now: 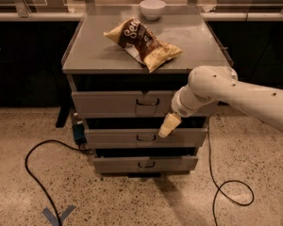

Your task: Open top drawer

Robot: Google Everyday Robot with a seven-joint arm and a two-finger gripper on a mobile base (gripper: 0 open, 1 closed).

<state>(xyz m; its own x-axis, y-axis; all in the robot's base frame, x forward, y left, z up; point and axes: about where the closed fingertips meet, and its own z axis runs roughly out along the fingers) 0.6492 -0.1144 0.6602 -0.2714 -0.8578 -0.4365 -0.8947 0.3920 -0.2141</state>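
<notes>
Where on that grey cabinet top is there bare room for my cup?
The grey metal cabinet top is bare along its left front, between its left edge and the crumpled brown chip bag, and at the right, past the bag and the white round bowl. The middle is crowded. The robot's cream gripper hangs below and right of the top drawer's dark wire handle.

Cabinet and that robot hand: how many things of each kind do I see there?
Drawers: 3 (top drawer, middle drawer, bottom drawer)
Chip bag: 1, on the cabinet top
Bowl: 1, at its back edge
Robot hand: 1, before the middle drawer's upper edge
Total: 6
</notes>
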